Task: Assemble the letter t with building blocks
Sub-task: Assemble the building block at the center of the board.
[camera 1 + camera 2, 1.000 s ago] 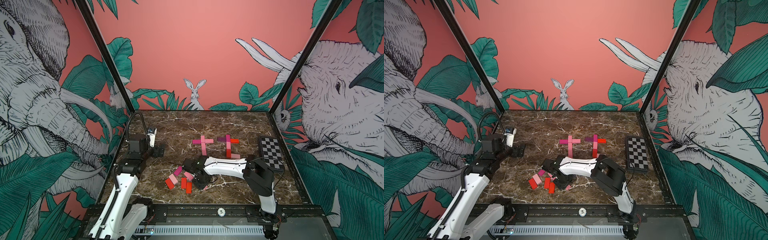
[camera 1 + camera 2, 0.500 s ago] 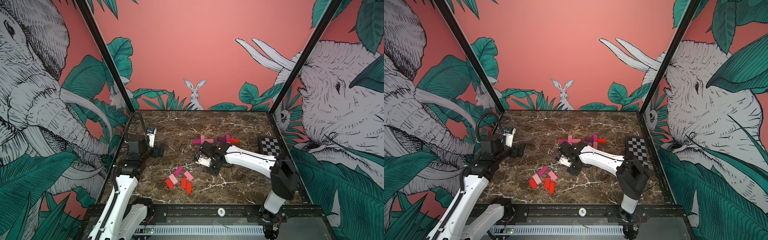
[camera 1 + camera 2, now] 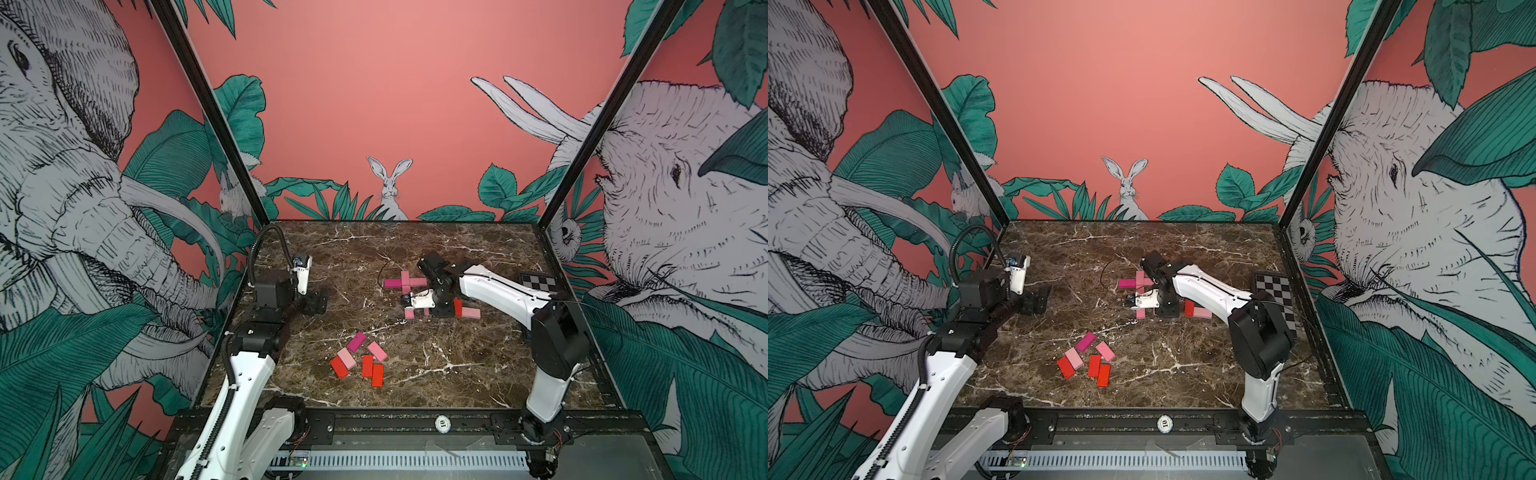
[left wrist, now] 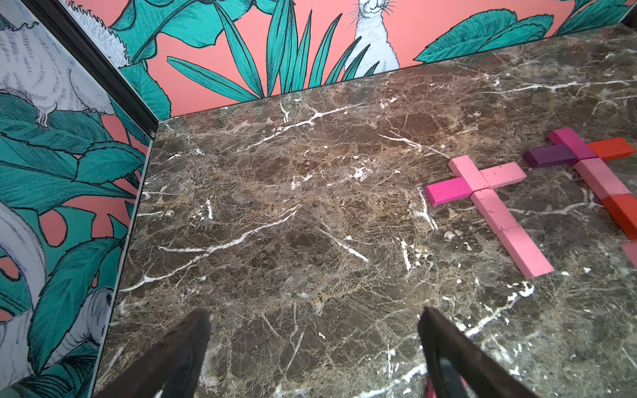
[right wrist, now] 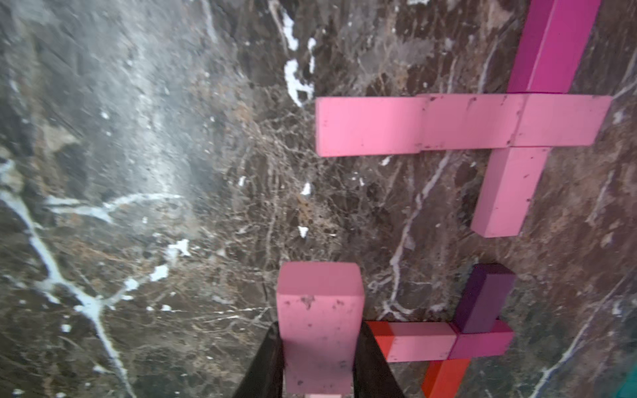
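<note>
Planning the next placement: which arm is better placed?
Right: its jaws hold a pale pink rectangular block near the pink block letter; the left jaws stand open, empty, farther off.

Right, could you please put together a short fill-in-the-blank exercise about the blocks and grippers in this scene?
The right gripper is shut on a pink block while the left gripper stands ___.
The loose pile near the front edge holds ___ blocks.
One assembled t has a crossbar end coloured dark ___.
The checkerboard plate lies nearest the ___ arm.
Missing words: open; six; purple; right.
</note>
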